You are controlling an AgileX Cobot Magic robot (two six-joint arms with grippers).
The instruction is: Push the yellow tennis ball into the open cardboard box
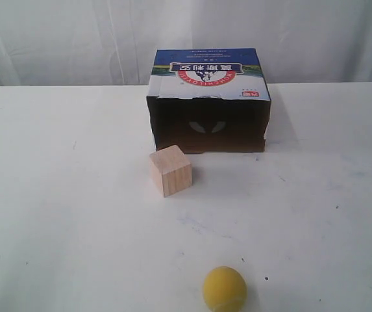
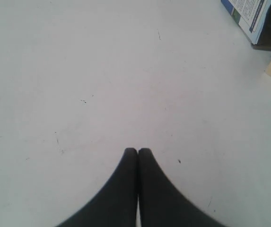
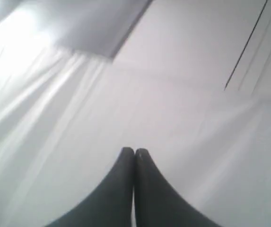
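Matte yellow tennis ball [image 1: 224,288] sits at the desk's [image 1: 56,208] near edge, facing the large blue-and-white cardboard box [image 1: 208,84], whose mouth opens toward it; left fingers [image 2: 126,184] and right fingers [image 3: 121,184] pressed together, empty.

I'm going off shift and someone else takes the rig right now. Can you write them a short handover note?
The left tool is shut and empty, over the table.
The right tool is shut and empty, facing white fabric.
The yellow tennis ball sits at the table's near edge, nothing touching it.
The cardboard box is on the far side, its dark opening facing the ball.
The wooden cube stands between them, a little left of the ball's straight line.
Done: nothing. Left: the whole push, probably passing right of the cube.
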